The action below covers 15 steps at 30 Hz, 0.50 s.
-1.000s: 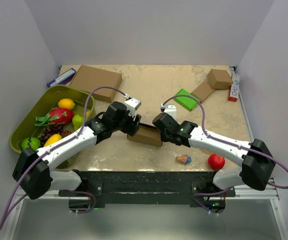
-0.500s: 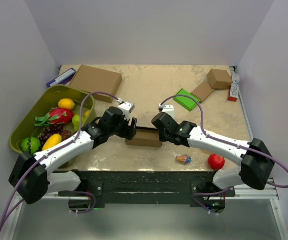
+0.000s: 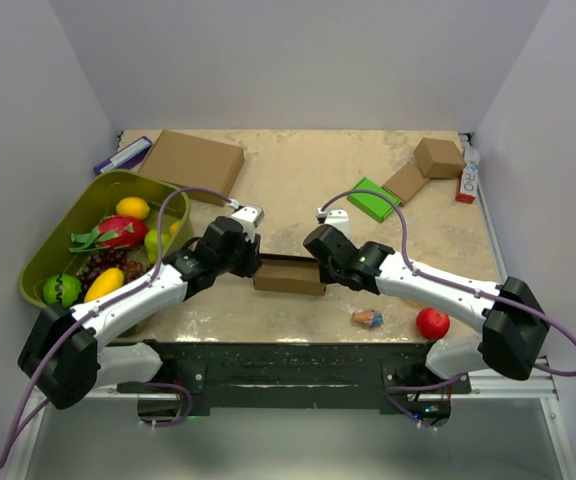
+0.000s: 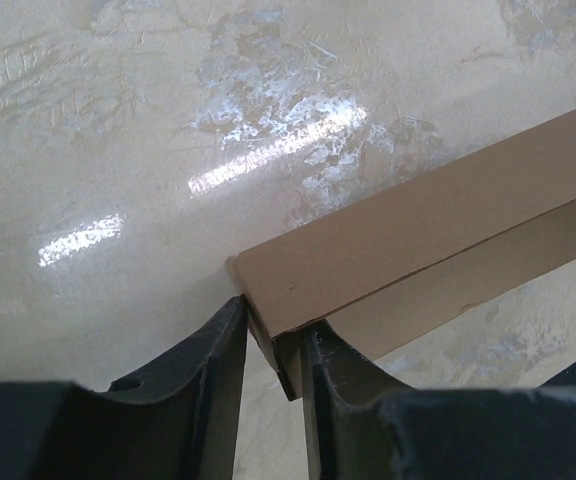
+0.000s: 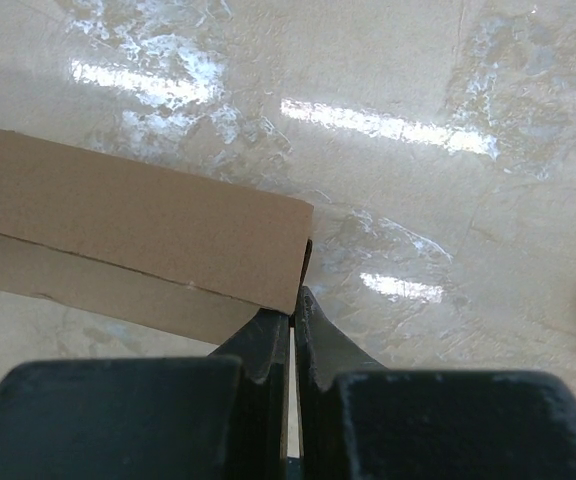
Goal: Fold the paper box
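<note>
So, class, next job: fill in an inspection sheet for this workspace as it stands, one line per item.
Surface: glossy beige marbled tabletop.
Job's things: slim plain brown cardboard paper box, lying between the two grippers.
Clutter: green tray of fruit, large brown box, small brown cube box, flat green block, red ball, small wrapped sweet.
Grippers: left gripper closing on the box's left end; right gripper shut at its right end corner, and whether it pinches card is unclear.
Cables: purple cables loop above both arms, off the box.
Surroundings: plain pale walls; also a blue-and-white box at the back left, a red-and-white box and a flat brown piece at the back right.
</note>
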Motion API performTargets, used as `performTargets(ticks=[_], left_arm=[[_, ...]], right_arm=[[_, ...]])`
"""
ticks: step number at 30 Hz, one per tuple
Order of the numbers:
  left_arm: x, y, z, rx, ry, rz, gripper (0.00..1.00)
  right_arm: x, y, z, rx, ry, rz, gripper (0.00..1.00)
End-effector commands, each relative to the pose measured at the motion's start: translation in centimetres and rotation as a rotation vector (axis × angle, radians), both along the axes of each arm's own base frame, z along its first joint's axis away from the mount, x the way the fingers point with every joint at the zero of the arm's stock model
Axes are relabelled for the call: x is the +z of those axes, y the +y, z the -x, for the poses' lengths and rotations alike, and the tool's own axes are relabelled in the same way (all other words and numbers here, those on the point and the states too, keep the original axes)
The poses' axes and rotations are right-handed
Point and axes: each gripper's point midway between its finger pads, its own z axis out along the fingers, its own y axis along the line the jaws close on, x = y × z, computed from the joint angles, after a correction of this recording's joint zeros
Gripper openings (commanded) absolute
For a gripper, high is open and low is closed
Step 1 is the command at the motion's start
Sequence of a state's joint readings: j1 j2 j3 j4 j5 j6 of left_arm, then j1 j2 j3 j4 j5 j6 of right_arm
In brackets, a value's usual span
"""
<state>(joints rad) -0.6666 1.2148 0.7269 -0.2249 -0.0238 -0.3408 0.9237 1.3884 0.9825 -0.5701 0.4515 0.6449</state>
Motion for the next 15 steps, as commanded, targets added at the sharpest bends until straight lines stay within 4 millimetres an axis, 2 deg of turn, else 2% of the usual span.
performTargets(ticks=[1,6,15], left_arm=[[0.42,-0.51,-0.13,-0.021,-0.014,0.018,0.29],[0.3,-0.5,-0.13,-0.033,-0.007,-0.003,0.25],[0.13,-0.51,-0.31,-0.034,-0.003,-0.015,0.09]], right_arm=[[2.51,1.02,-0.27,0.024,-0.026,-0.047,0.04],[3.42,1.31,-0.31,0.033,-0.038,-0.072,0.06],[2.6,1.58,-0.2,0.036,-0.02,-0.072,0.04]])
